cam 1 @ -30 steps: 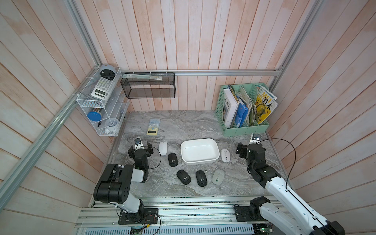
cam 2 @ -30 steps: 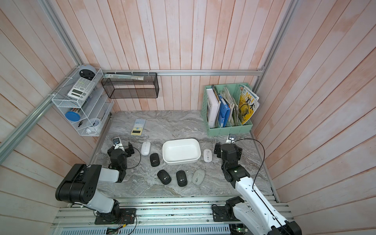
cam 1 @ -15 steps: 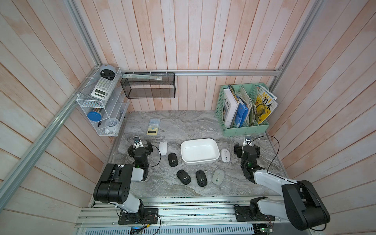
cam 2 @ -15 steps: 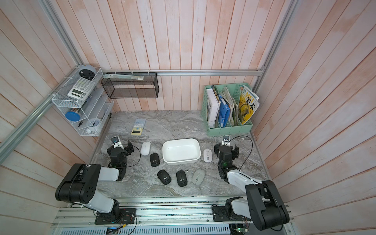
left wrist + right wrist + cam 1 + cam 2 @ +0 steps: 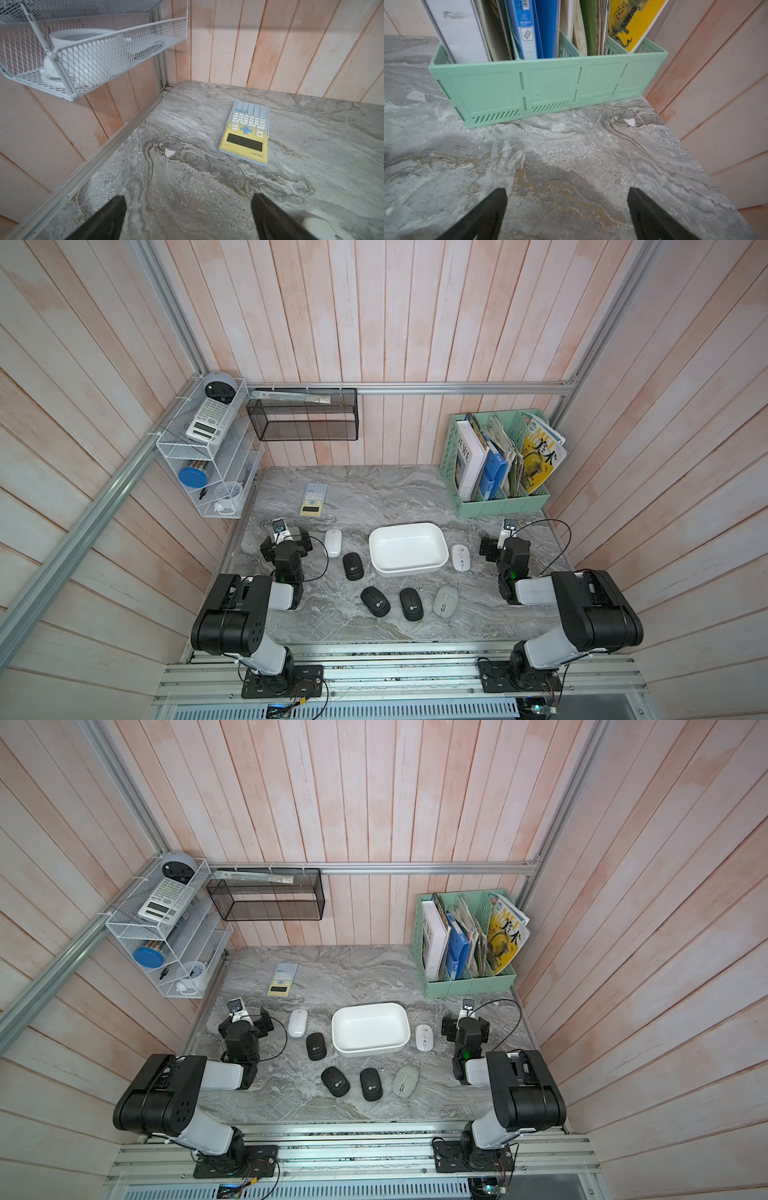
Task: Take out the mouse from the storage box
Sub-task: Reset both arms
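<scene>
The white storage box (image 5: 409,569) (image 5: 370,1051) stands mid-table and holds nothing. Several mice lie on the marble around it: a white mouse (image 5: 333,542) and a black mouse (image 5: 353,566) on its left, another white mouse (image 5: 460,557) on its right, and two black mice (image 5: 375,601) (image 5: 411,604) plus a grey mouse (image 5: 446,600) in front. My left gripper (image 5: 286,540) (image 5: 188,207) hovers open and empty near the left edge. My right gripper (image 5: 505,545) (image 5: 566,199) is open and empty near the right edge.
A yellow and blue calculator (image 5: 313,499) (image 5: 246,133) lies behind the left gripper. The mint-green file holder (image 5: 498,502) (image 5: 550,87) stands at the back right. A black mesh basket (image 5: 303,414) and a white wire shelf (image 5: 208,472) hang on the walls.
The right arm has folded back from a stretched-out pose, and its gripper has settled by the right edge. The left arm has not moved.
</scene>
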Robot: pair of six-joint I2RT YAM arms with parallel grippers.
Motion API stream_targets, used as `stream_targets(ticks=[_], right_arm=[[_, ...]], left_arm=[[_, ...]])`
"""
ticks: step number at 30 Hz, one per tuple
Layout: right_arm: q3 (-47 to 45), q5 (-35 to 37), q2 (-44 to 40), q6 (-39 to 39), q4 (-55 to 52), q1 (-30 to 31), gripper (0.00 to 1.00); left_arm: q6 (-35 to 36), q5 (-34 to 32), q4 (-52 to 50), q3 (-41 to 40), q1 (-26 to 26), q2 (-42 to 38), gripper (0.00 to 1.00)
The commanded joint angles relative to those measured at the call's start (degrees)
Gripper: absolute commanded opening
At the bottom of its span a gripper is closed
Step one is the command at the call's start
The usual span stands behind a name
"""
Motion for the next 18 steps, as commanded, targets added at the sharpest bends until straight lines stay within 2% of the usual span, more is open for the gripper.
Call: stream_targets(ticks=[1, 18], right_arm=[[0.93, -0.54, 0.65, 1.46, 2.48, 0.12, 0.97], [0.95, -0.40, 0.74, 1.44, 2.64, 0.14, 0.98]], left_arm=[[-0.70, -0.45, -0.09, 0.63, 0.25, -0.19, 1.00], [-0.82, 0.09, -0.96, 1.00, 0.42, -0.09, 1.00]])
